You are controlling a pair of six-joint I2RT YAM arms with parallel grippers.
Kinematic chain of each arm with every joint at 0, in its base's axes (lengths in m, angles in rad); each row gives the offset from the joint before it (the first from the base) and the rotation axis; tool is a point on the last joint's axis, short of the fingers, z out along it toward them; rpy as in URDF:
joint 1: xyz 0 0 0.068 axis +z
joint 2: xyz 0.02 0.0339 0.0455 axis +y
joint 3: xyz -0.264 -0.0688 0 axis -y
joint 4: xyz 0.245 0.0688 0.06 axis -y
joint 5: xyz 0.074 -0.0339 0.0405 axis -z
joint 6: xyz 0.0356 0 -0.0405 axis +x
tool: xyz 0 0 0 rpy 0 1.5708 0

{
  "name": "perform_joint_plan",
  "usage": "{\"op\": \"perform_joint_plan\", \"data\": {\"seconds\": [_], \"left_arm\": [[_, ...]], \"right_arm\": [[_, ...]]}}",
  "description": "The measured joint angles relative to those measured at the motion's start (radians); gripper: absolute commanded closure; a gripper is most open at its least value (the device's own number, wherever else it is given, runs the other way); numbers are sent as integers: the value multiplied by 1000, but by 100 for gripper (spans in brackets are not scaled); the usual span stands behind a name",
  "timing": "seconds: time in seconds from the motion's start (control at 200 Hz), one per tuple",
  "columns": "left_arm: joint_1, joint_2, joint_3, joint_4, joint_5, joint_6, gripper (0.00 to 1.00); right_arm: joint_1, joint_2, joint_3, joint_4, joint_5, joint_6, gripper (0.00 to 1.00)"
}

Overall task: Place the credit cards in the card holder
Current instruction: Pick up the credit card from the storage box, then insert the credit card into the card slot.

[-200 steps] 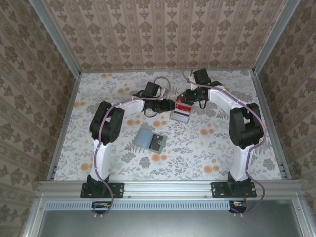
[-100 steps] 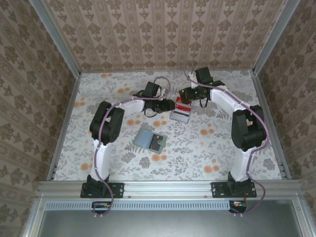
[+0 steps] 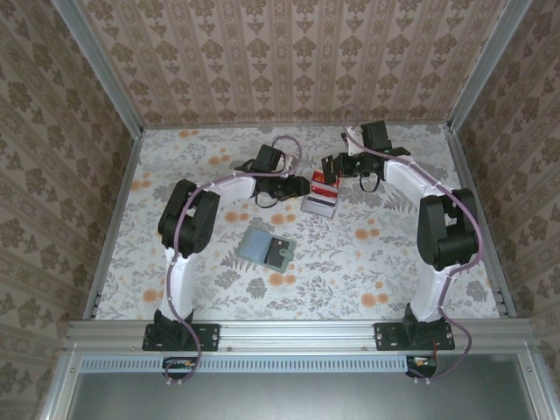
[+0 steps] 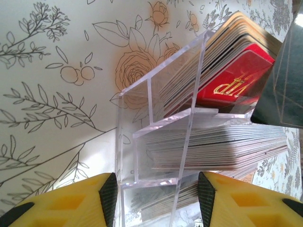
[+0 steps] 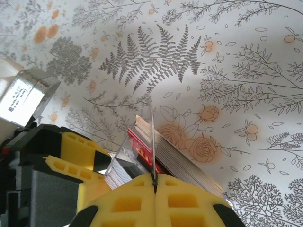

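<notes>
With the right gripper (image 5: 155, 182) pinched on one thin card (image 5: 152, 142) edge and the left gripper (image 4: 156, 198) open astride the clear rack (image 4: 161, 137), the card risked slipping free.

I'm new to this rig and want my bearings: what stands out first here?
Both arms meet at a clear acrylic card rack toward the far middle of the flower-print table, packed with red and pale credit cards. The left gripper straddles the rack with open jaws, while the right gripper has its jaws pressed together on a thin pale card edge. The card holder lies open nearer the arm bases, untouched.
</notes>
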Motion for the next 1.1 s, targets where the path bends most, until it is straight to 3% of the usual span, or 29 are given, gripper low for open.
{"op": "perform_joint_plan", "data": {"seconds": [0.285,0.535,0.79,1.1], "left_arm": [[1,-68,-24,-59,-3,-12,45],[27,-216,-82,-56,-9,-21,44],[126,-414,-332,-45,-52,-23,44],[287,-651,-623,-124,-109,32,45]], "right_arm": [[-30,-92,-47,71,-98,88,97],[-30,-200,-143,128,-167,173,98],[-11,-324,-233,154,-230,264,98],[147,-428,-417,208,-244,367,98]]}}
